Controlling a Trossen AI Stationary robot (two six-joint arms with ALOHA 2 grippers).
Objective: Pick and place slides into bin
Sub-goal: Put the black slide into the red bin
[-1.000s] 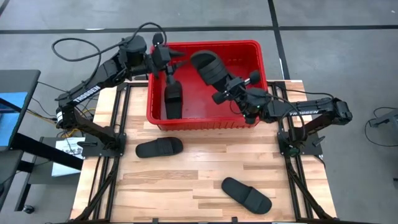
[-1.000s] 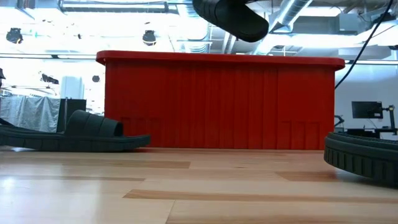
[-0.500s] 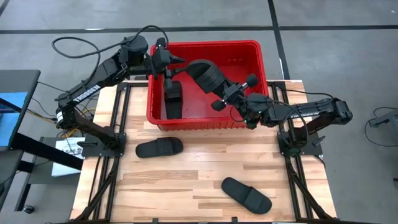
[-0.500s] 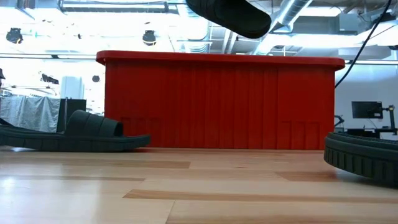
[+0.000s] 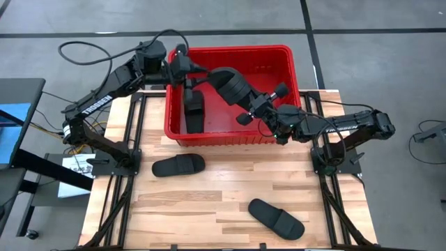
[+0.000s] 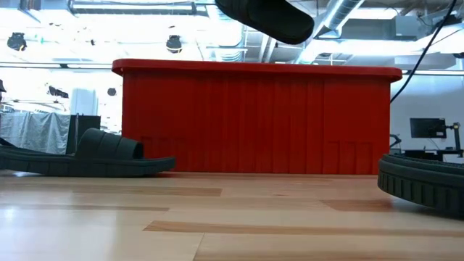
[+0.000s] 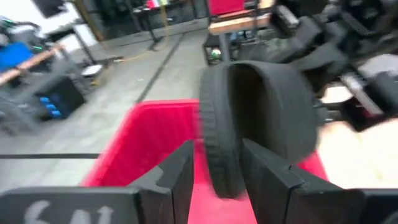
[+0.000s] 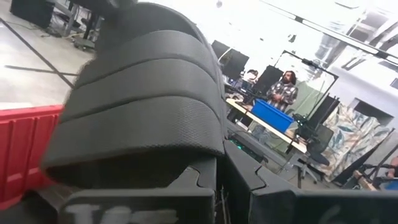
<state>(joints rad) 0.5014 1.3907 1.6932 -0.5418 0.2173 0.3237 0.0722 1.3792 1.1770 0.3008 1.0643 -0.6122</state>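
Wooden table (image 5: pixel 209 202), red bin (image 5: pixel 279 59), right hand (image 5: pixel 252 106) pinching raised slide (image 5: pixel 228 82) slanting toward far-left corner, left hand (image 5: pixel 189 68) spread.

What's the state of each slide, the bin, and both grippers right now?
Held slide: gripped by right gripper, in the air over the bin.
Slide in bin: resting inside.
Left table slide: flat on table, untouched.
Front table slide: flat on table, untouched.
Bin: upright, open-topped.
Left gripper: fingers open, empty, over the bin.
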